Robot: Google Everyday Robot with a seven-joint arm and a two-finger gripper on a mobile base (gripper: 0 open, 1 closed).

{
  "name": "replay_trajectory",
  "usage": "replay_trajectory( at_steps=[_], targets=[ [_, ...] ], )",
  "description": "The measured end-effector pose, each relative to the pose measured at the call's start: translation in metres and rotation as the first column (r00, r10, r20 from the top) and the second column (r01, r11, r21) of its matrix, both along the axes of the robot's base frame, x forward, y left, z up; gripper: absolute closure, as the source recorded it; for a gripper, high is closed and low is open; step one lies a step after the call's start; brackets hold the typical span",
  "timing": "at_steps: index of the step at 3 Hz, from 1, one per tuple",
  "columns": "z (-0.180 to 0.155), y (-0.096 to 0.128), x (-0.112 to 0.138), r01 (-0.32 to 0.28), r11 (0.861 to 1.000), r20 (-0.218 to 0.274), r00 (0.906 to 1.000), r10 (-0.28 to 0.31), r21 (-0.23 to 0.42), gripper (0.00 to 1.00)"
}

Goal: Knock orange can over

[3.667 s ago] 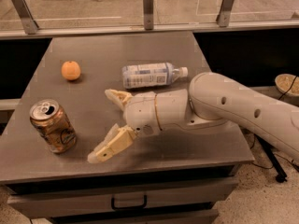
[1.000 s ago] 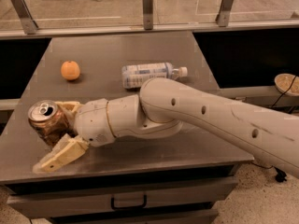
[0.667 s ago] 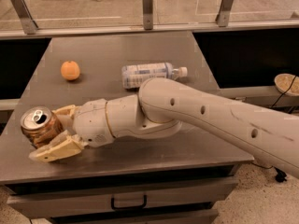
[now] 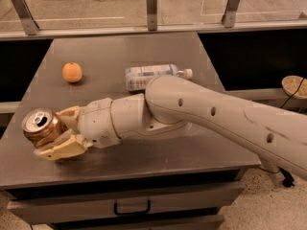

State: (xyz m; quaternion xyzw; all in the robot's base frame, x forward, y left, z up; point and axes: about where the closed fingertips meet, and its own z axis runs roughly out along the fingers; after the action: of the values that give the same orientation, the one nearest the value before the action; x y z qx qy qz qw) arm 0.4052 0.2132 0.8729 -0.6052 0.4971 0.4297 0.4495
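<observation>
Table (image 4: pixel 144 51) front-L edge: claw (image 4: pixel 49 133) tight round tilted orange can (image 4: pixel 40 125).

Warm, fairly dim indoor light falls from above onto the worktop (image 4: pixel 120 51), and its brushed metal carries a pale sheen towards the far side. The arm (image 4: pixel 216 114) throws a soft shadow beneath itself. At the near left, the end effector (image 4: pixel 48 134) clasps the orange can (image 4: pixel 39 124), whose silver top glints. The spaces to the left and right of the worktop lie in darkness.

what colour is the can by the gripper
Copper-orange can with silver top, held by the gripper at front left; camera view.
</observation>
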Motion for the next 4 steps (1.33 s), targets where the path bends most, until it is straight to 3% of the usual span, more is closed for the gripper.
replay_trajectory(
  at_steps=[1, 2, 3, 4],
  targets=[
    [0.010, -0.016, 0.019, 0.057, 0.996, 0.022, 0.9982, -0.056, -0.075, 1.00],
    [0.015, -0.037, 0.045, 0.078, 0.983, 0.018, 0.9970, -0.076, -0.168, 1.00],
    [0.021, -0.051, 0.066, 0.054, 0.947, 0.024, 0.9985, -0.048, -0.318, 1.00],
    [0.021, -0.064, 0.083, 0.045, 0.864, 0.022, 0.9990, -0.039, -0.502, 1.00]
  ],
)
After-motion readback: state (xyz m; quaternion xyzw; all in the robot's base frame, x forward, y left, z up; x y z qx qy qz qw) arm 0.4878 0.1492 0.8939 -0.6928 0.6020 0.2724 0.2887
